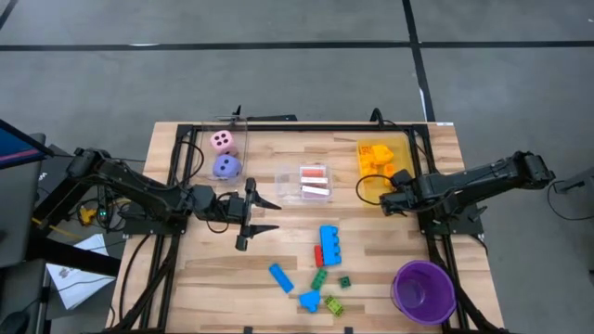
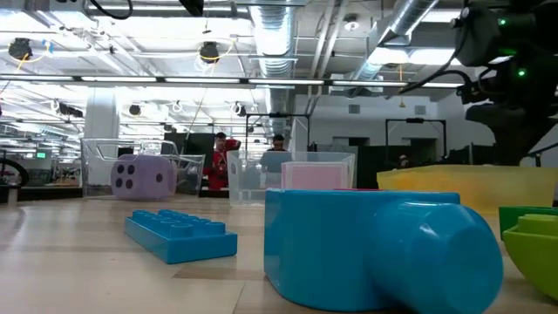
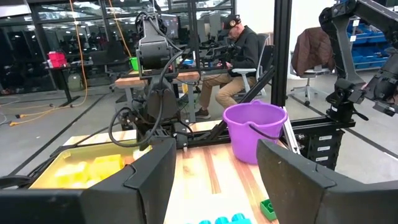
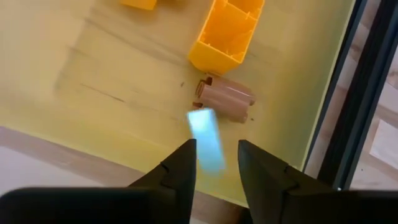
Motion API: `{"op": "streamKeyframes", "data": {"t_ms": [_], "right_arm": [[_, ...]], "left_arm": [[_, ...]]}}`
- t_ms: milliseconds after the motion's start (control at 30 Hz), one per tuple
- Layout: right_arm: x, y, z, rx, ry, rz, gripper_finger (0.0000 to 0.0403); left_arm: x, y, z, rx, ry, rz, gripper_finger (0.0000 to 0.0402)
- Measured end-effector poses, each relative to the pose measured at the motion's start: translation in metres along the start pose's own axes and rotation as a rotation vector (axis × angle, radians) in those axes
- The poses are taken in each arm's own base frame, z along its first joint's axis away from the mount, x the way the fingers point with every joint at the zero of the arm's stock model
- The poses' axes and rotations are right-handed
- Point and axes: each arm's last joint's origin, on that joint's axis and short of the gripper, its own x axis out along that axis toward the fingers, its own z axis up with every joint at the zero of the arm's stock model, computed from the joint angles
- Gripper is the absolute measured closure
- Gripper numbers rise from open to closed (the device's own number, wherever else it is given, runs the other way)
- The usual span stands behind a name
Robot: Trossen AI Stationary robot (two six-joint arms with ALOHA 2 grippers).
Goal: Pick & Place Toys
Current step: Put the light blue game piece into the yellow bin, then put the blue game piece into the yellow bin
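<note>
Two grippers seen, right gripper [image 4: 214, 165] parted over yellow bin [image 1: 401, 148], nothing between fingers, left gripper [image 1: 249, 215] held apart, empty.

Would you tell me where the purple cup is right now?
In the high view, the purple cup stands at the table's near right corner, right of the scattered bricks.

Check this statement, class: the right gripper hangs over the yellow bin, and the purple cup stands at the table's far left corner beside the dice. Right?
Not quite. The right gripper does hang over the yellow bin, but the purple cup stands at the near right corner, well away from the dice. The high view shows this.
</note>
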Motion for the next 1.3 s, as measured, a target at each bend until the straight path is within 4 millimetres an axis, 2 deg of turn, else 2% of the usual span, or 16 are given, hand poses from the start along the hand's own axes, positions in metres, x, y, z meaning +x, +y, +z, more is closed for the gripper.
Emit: {"op": "streamKeyframes", "data": {"t_ms": [267, 600, 1000, 1133, 1300], "right_arm": [[0.000, 0.001, 0.001, -0.015, -0.006, 0.012, 0.0267], [-0.016, 0.005, 0.005, -0.046, -0.120, 0.028, 0.0254], [-0.070, 0.027, 0.003, -0.122, -0.417, 0.258, 0.0232], [-0.089, 0.037, -0.001, -0.183, -0.496, 0.379, 0.0210], [-0.112, 0.048, -0.007, -0.277, -0.588, 0.530, 0.0165]], "left_arm": [[0.000, 0.000, 0.000, 0.000, 0.000, 0.000, 0.0183], [0.000, 0.000, 0.000, 0.005, 0.000, 0.000, 0.0183], [0.000, 0.000, 0.000, 0.006, 0.000, 0.000, 0.0183], [0.000, -0.002, -0.002, 0.010, 0.017, -0.010, 0.0183], [0.005, -0.016, -0.016, 0.083, 0.091, -0.062, 0.0161]]}}
